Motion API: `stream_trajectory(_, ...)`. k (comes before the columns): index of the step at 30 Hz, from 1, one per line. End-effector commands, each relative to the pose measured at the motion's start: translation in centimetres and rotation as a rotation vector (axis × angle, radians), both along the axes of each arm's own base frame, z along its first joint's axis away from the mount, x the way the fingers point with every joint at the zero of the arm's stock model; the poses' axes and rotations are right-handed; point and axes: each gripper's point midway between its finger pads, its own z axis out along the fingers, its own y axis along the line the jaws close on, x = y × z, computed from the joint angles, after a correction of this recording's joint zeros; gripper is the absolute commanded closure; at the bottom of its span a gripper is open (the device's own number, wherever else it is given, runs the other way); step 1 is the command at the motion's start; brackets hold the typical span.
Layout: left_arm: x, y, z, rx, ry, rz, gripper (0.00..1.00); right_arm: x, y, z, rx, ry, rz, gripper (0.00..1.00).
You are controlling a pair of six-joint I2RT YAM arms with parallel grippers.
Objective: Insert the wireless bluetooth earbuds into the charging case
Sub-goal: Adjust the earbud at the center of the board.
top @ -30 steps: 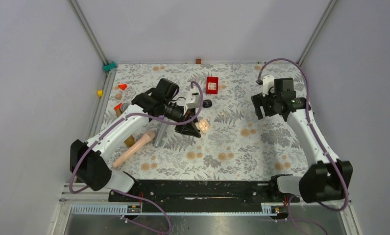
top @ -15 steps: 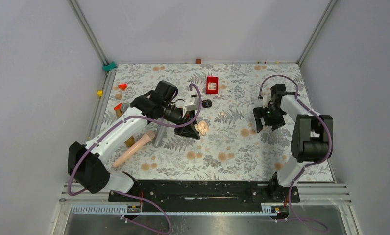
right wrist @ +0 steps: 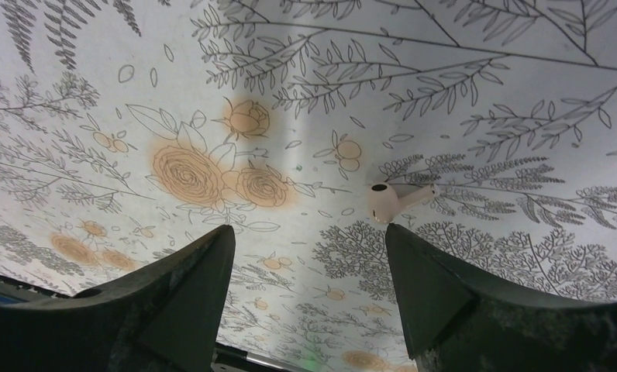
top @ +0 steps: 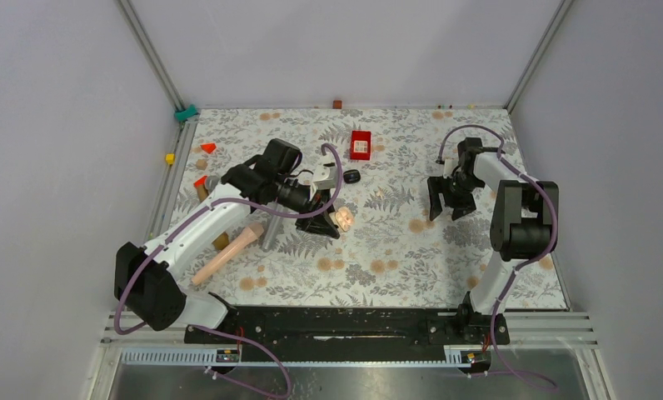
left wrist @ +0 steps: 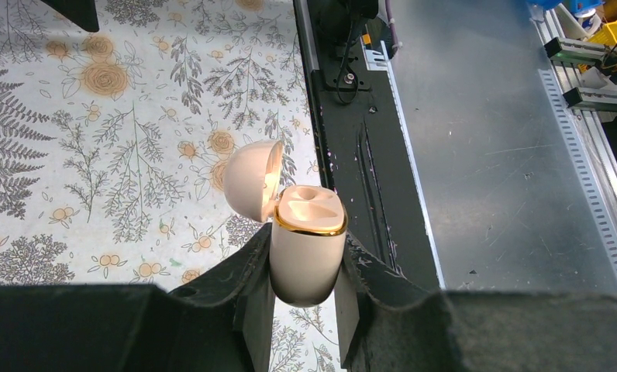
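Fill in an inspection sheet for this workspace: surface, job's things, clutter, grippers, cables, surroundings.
Surface: floral tablecloth, lying flat, no spills seen.
Job's things: cream charging case, lid open, wells look empty; one white earbud lying on the cloth; second earbud lying near the middle of the table.
Clutter: red box, small black oval object, pink rod, red blocks.
Grippers: left gripper shut on the case; right gripper open over the cloth, earbud beside one finger.
Cables: purple cables looped along both arms, no snag seen.
Surroundings: grey walls, metal frame posts.
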Motion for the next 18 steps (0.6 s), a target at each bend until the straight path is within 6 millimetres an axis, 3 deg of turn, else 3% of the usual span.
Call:
stream_trajectory(1, 0.1, 0.0, 1.4, -0.052, -0.073, -0.010, 1.00, 0.4, 0.8, 0.6, 0.052, 0.032, -0.033, 0.22)
stream_trajectory(7, 0.1, 0.0, 1.2, -0.049, -0.073, -0.011, 1.00, 1.0, 1.1, 0.7, 0.069, 0.035, -0.038, 0.23)
stream_trajectory(15, 0.2, -0.1, 0.9, -0.044, -0.068, -0.013, 1.00, 3.0, 2.2, 3.3, 0.141, -0.067, -0.022, 0.23)
stream_trajectory(18, 0.2, 0.0, 0.8, -0.041, -0.068, -0.012, 1.00, 3.2, 1.4, 3.8, 0.094, -0.087, -0.030, 0.24)
